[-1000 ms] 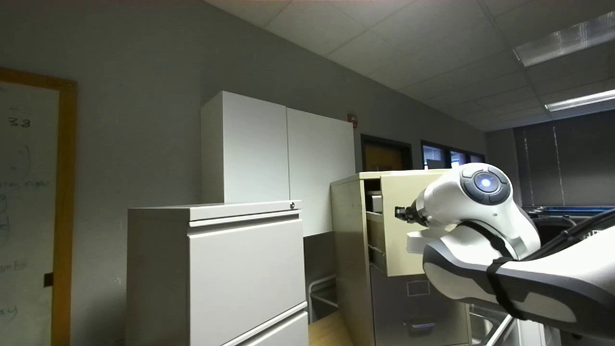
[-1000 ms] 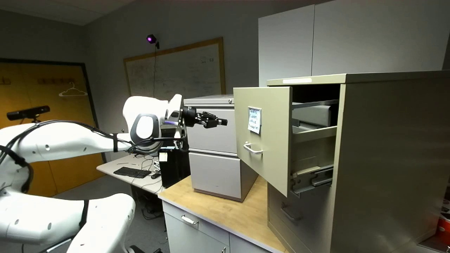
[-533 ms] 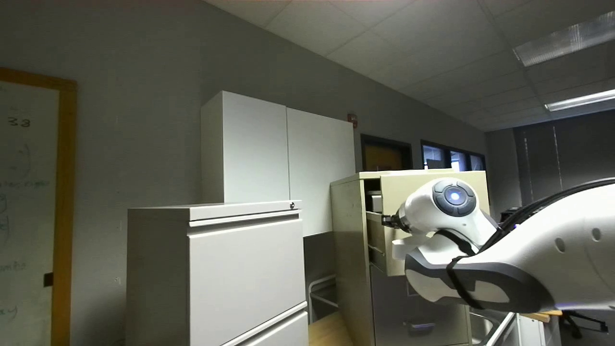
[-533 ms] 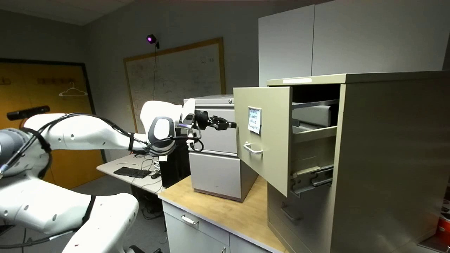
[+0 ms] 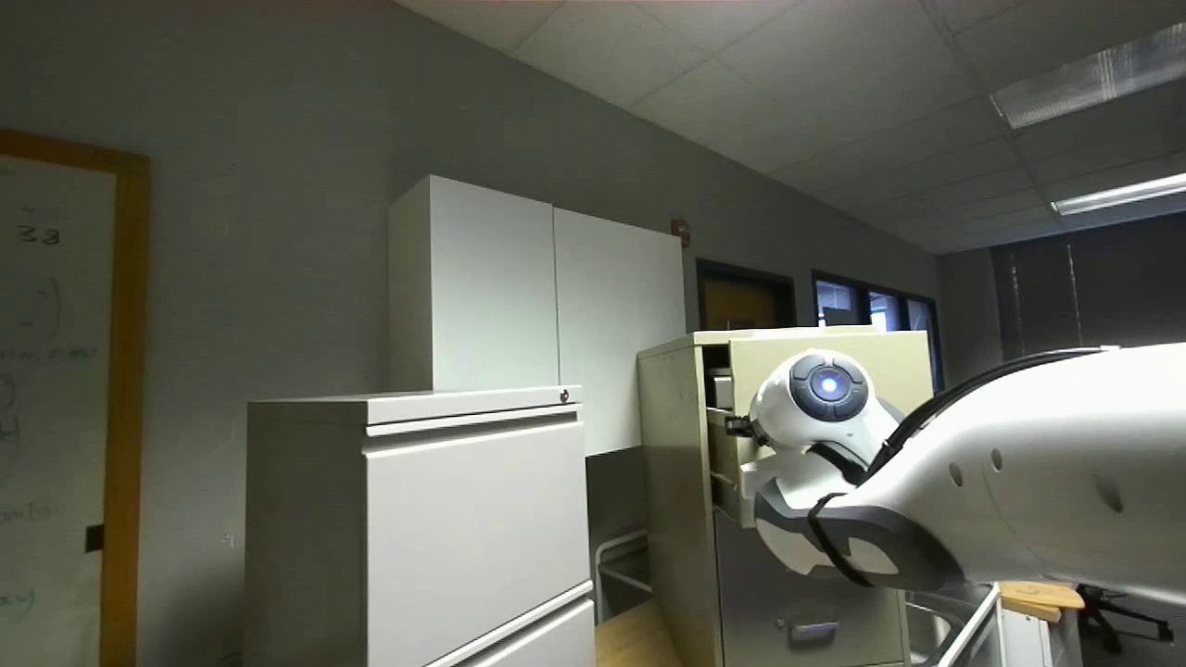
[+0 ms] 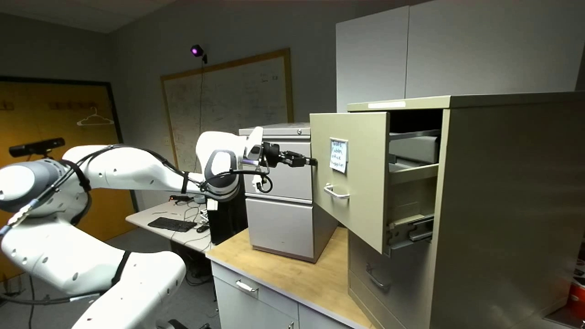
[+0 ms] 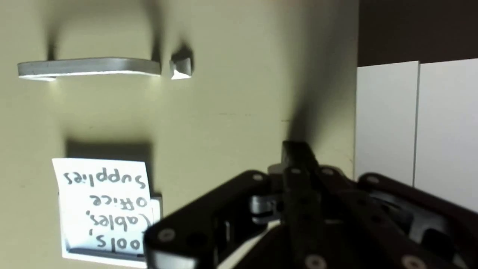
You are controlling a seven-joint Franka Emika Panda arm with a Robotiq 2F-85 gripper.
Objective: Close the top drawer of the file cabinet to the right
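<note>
The beige file cabinet stands on the wooden counter; it also shows in an exterior view. Its top drawer is pulled part way out, with a label card and a handle on its front. The drawer front also shows behind the arm in an exterior view. My gripper is shut with nothing in it. Its tips touch the drawer front near the side edge away from the open gap, at label height. In the wrist view, the gripper meets its shadow on the front.
A pale-grey cabinet stands on the counter beside the drawer, close behind the gripper. A white cupboard is on the wall behind. A grey box lies in the drawer. A desk with a keyboard is farther back.
My gripper has moved forward and reached the drawer front. In the last half second the drawer has slid a little way into the cabinet. The gripper has stayed shut.
</note>
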